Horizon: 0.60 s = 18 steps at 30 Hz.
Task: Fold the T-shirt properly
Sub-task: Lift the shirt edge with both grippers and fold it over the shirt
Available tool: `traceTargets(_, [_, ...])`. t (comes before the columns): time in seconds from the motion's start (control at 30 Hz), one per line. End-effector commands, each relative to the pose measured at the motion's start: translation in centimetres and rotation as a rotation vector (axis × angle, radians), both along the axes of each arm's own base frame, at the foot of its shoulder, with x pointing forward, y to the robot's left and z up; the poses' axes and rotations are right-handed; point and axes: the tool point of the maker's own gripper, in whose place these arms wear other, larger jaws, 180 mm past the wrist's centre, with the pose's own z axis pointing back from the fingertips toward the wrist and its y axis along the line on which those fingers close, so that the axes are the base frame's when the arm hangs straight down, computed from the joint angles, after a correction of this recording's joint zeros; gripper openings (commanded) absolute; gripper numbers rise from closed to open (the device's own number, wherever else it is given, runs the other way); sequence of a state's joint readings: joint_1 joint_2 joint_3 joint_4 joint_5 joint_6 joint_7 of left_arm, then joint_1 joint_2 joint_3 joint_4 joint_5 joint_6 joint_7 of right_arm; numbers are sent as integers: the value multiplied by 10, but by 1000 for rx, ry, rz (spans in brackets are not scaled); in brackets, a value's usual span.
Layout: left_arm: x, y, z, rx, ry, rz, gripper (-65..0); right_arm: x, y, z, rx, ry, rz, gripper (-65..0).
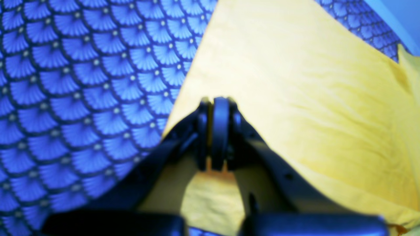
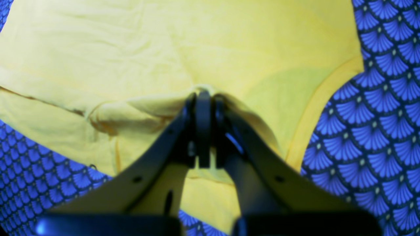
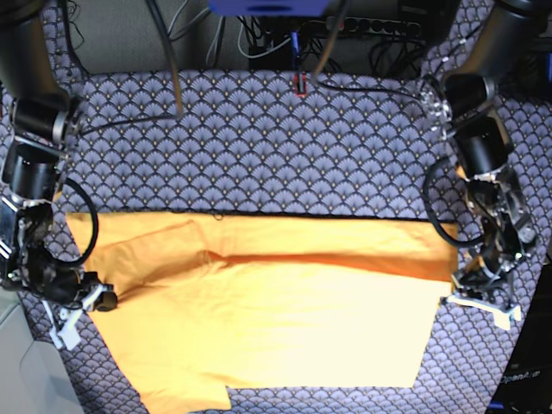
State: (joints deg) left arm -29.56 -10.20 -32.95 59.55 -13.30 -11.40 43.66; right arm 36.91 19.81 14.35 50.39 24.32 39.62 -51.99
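Left wrist view: the left gripper (image 1: pixel 220 131) has its jaws pressed together on an edge of the T-shirt (image 1: pixel 295 98), pinching a thin lip of yellow fabric so that the side can be lifted as one sheet; the rest of the cloth runs away over the patterned tablecloth (image 1: pixel 82 82). Right wrist view: the right gripper (image 2: pixel 203 131) is likewise clamped, its jaws closed on a bunched ridge of the T-shirt (image 2: pixel 164 49) near a seam and a sleeve-like flap, which puckers toward the tips. Base view: the T-shirt (image 3: pixel 276 319) lies spread across the near half of the tablecloth (image 3: pixel 276 147), one long band already doubled over along its far edge; the right gripper (image 3: pixel 90 297) holds the sleeve end and the left gripper (image 3: pixel 470 289) the opposite edge, a symmetrical hold that presumably keeps the cloth taut for the next fold
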Motion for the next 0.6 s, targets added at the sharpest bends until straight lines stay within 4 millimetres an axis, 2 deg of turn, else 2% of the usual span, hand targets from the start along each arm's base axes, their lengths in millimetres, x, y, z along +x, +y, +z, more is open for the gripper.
traceTargets(0.0, [13, 14, 31, 25, -78, 22, -650, 13, -13, 27, -20, -75, -16, -650])
traceTargets(0.1, [13, 15, 31, 34, -75, 23, -650, 12, -14, 23, -52, -60, -14, -650])
traceTargets(0.37, [14, 10, 29, 25, -72, 17, -650, 14, 1, 15, -58, -47, 5, -650])
traceTargets(0.57, [14, 8, 7, 0, -55, 27, -650, 16, -2, 16, -74, -61, -1, -650])
